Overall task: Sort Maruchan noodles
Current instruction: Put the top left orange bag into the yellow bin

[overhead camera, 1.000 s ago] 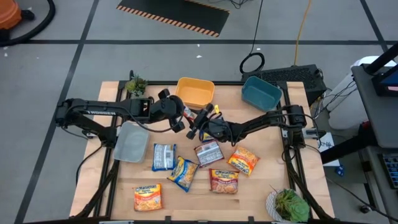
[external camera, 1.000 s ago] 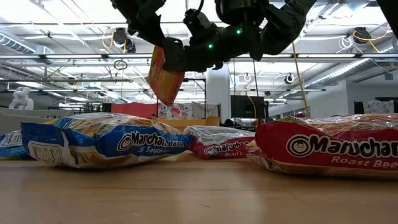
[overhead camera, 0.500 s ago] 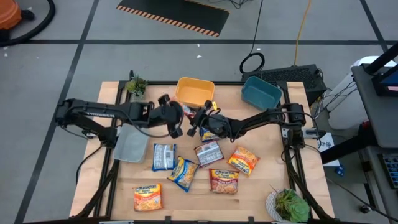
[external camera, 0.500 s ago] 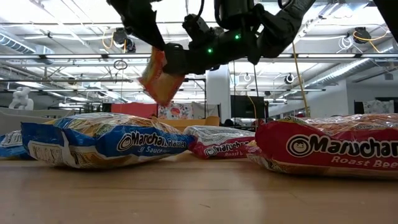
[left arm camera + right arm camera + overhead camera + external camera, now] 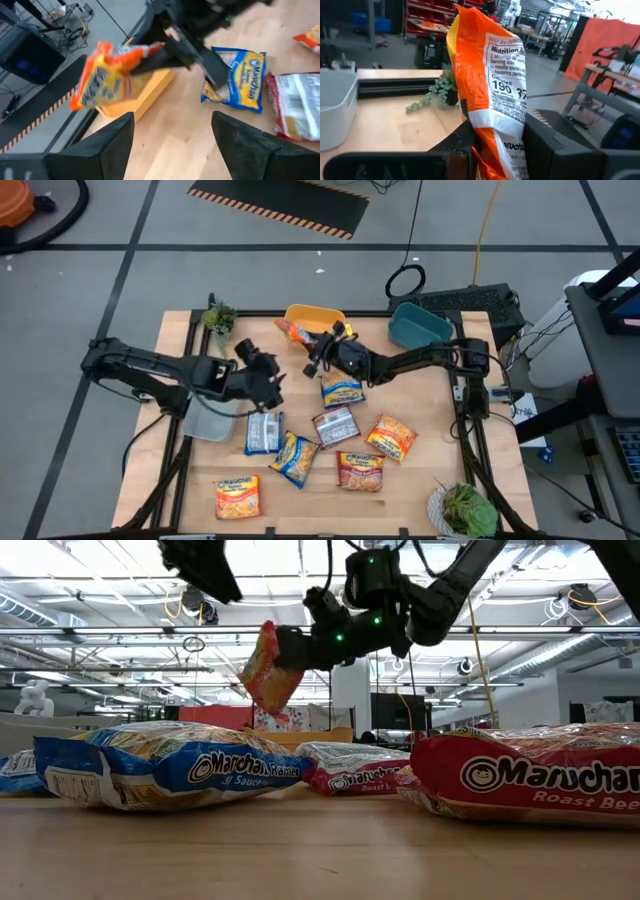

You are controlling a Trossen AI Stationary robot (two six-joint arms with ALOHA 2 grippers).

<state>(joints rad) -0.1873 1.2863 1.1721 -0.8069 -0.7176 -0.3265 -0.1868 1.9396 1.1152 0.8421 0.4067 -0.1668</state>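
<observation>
An orange Maruchan noodle packet (image 5: 293, 332) hangs in the air over the near rim of the yellow bin (image 5: 318, 319), with my right gripper (image 5: 316, 352) shut on it. The left wrist view shows the same packet (image 5: 106, 74) above the bin (image 5: 137, 97). My left gripper (image 5: 266, 376) stands open and holds nothing, left of the packet and nearer the table's front edge. Several other packets lie flat on the table, among them a blue-and-yellow one (image 5: 342, 390), a silver-grey one (image 5: 263, 432) and a red-brown one (image 5: 360, 470). My right gripper pinches the orange packet by one end (image 5: 487, 142) between its two fingers. The fingers (image 5: 167, 52) reach roughly level from the table's right toward its far left. The packet is lifted clear and hangs tilted below the fingertips (image 5: 268, 668).
A teal bin (image 5: 420, 328) stands at the far right and a grey bin (image 5: 212, 412) at the left under my left arm. Small plants stand at the far left corner (image 5: 218, 317) and the near right corner (image 5: 465, 508). Bare wood lies along the front edge.
My left gripper has opened, let go of the orange packet and drawn back toward the table's left edge. My right gripper has taken over the packet and carried it toward the far edge, over the yellow bin's rim; the packet now hangs more tilted.
</observation>
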